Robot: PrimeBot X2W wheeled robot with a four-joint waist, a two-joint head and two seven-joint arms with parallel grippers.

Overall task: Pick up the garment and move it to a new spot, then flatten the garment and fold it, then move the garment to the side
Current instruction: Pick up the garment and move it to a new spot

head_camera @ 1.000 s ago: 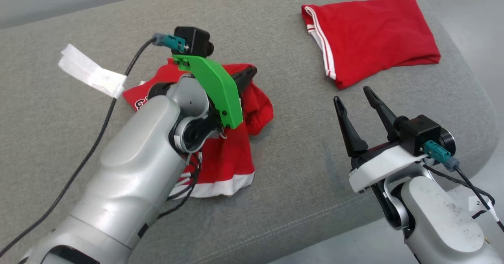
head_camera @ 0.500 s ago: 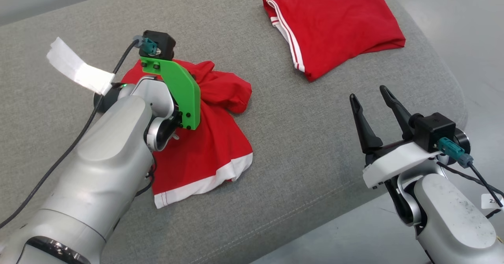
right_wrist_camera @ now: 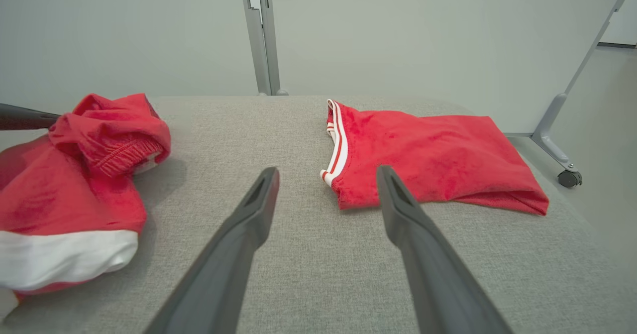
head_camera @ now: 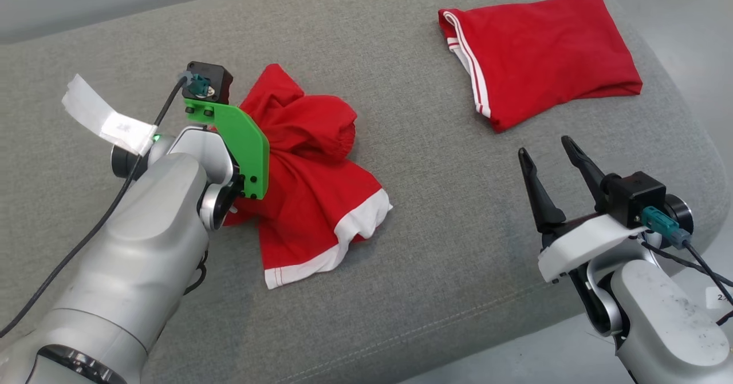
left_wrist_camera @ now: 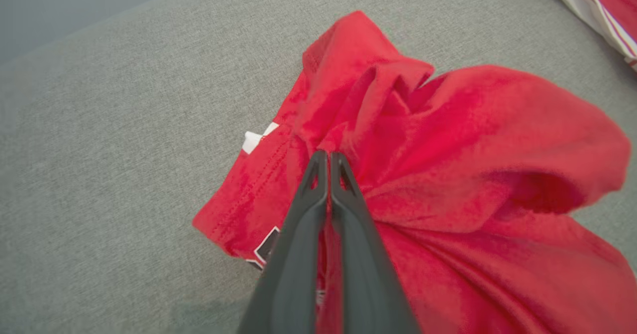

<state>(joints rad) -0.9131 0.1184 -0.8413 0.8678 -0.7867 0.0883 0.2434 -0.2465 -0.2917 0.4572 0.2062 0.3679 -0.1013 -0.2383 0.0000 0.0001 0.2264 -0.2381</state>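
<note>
The grey upholstered cushion (head_camera: 435, 292) is spread across the head view. At centre left, the crumpled red garment (head_camera: 309, 161), white-hemmed, is seen bunched lower than a second ago, with its hem drawn towards the frame's middle. A folded red garment (head_camera: 544, 52) is left at upper right. The left gripper (left_wrist_camera: 323, 160) is clamped on the crumpled cloth's folds, while the right gripper (head_camera: 544, 146) is held spread and empty at lower right. The pick-up is judged under way, and the move to a new spot is not yet made.
</note>
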